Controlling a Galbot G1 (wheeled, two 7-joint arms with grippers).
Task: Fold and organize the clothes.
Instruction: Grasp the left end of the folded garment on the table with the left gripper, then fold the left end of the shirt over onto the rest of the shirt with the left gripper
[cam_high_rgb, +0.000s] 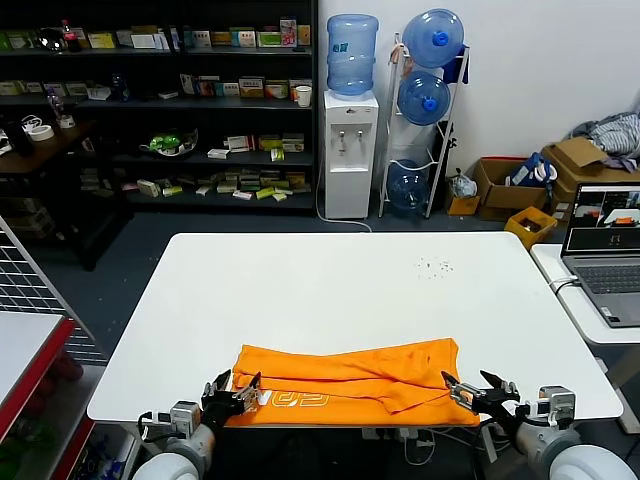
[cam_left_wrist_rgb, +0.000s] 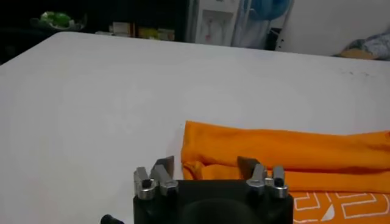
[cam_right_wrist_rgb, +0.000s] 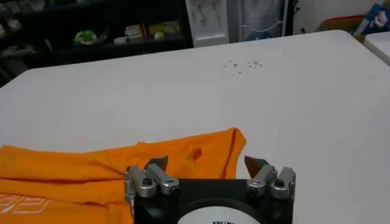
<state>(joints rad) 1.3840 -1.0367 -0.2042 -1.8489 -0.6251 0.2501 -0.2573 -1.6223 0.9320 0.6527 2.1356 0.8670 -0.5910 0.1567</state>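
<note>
**Folded orange T-shirt at the near edge, both grippers spread**

The orange T-shirt (cam_high_rgb: 350, 383) lies folded into a long band along the near edge of the white table (cam_high_rgb: 330, 285), white lettering showing on its front strip. The left gripper (cam_high_rgb: 232, 393) sits at the shirt's left end near the table's near-left corner, its fingers (cam_left_wrist_rgb: 161, 169) apart and holding nothing. The right gripper (cam_high_rgb: 478, 391) sits at the shirt's right end toward the near-right corner, its fingers (cam_right_wrist_rgb: 256, 165) also apart, just above the cloth.
</note>
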